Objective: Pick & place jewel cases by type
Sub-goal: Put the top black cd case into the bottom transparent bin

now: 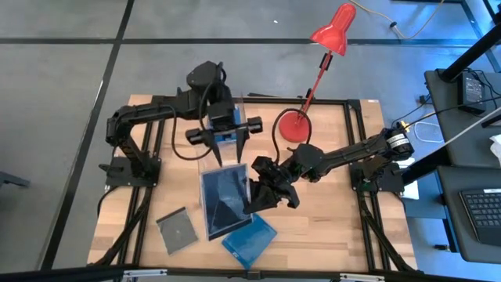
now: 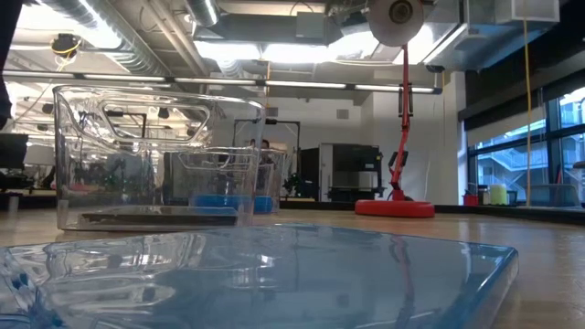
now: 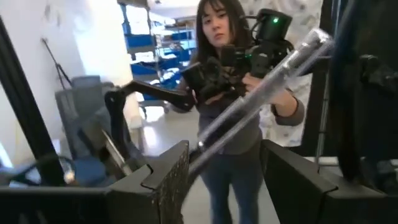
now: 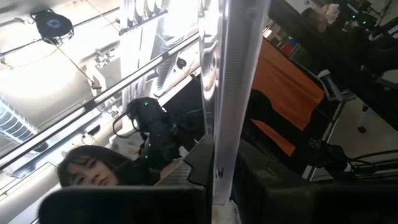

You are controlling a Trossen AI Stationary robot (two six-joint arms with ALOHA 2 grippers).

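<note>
Above the wooden table (image 1: 329,227), the right gripper (image 1: 261,190) pinches the edge of a grey transparent jewel case (image 1: 225,197) over a clear bin (image 1: 210,171); a thin grip could let it slip or tilt. The left gripper (image 1: 224,141), fingers parted and empty, hangs near a farther bin. A blue jewel case (image 1: 249,236) and a grey jewel case (image 1: 176,229) lie nearby.
</note>
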